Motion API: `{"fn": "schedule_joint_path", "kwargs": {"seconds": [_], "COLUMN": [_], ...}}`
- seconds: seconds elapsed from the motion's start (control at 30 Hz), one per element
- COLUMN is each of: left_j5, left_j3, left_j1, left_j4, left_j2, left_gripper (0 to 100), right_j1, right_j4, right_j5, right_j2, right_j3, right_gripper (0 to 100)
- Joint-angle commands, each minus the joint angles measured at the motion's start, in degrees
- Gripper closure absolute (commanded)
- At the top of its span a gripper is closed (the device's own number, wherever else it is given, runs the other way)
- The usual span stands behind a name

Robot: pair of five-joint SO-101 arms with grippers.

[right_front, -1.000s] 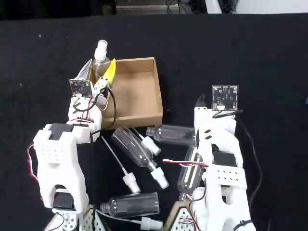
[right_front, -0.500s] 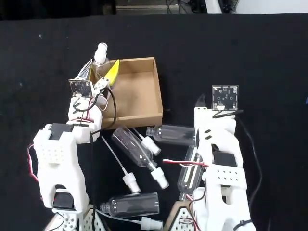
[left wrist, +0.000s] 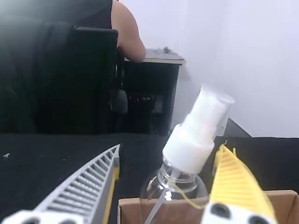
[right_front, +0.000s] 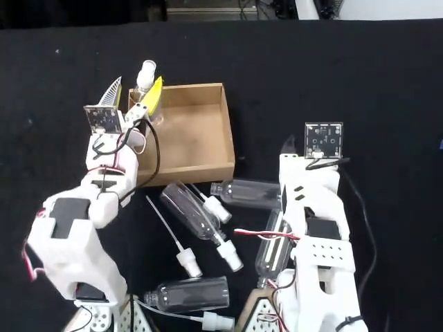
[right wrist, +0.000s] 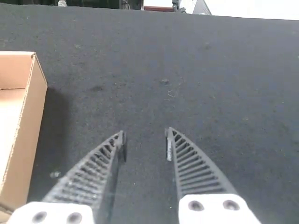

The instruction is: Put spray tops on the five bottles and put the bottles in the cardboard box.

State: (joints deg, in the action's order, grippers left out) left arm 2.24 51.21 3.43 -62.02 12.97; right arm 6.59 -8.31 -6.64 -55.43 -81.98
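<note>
Left pincer [right_front: 140,81] is spread around the capped spray bottle [left wrist: 175,184], which stands at the upper-left corner of the cardboard box [right_front: 197,142]. Right pincer [right wrist: 145,137], also spread, hangs over the desk [right wrist: 210,70] right of centre.

- The box [right_front: 229,128] sits in the upper centre of the high view.
- The capped bottle [right_front: 145,77] stands at the box's upper-left corner, between the spread fingers of my left gripper [right_front: 137,88].
- Four loose bottles [right_front: 190,207] lie below the box in the lower centre, one of them partly under my right arm.
- Spray tops [right_front: 187,261] lie among those bottles.
- My right gripper [right_front: 289,146] is to the right of the box, apart from it.
</note>
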Motion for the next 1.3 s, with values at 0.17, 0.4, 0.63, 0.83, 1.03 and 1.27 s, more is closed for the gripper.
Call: {"fn": "schedule_joint_path", "kwargs": {"seconds": [0.17, 0.4, 0.63, 0.83, 1.03, 1.27], "left_j5": [0.53, 0.26, 0.44, 0.18, 0.18, 0.09], "left_j3": [-1.80, -5.85, -10.95, -13.41, -12.97, -8.40], "left_j1": [-2.77, -3.03, -3.12, -2.07, 3.12, 6.20], "left_j4": [15.82, 25.14, 39.03, 52.48, 56.88, 56.97], "left_j2": [-13.80, -22.77, -31.21, -36.40, -43.96, -53.19], "left_gripper": [71, 71, 70, 71, 71, 71], "right_j1": [-0.79, -0.79, -0.79, -0.88, -0.88, -0.88], "right_j4": [1.67, 1.67, 1.67, 1.67, 1.67, 1.67], "right_j5": [-0.53, -0.53, -0.53, -0.53, -0.53, -0.53], "right_j2": [2.86, 2.86, 2.86, 2.86, 2.86, 2.86], "right_j3": [0.57, 0.57, 0.57, 0.57, 0.48, 0.48], "right_gripper": [87.4, 87.4, 87.4, 87.4, 87.4, 87.4]}}
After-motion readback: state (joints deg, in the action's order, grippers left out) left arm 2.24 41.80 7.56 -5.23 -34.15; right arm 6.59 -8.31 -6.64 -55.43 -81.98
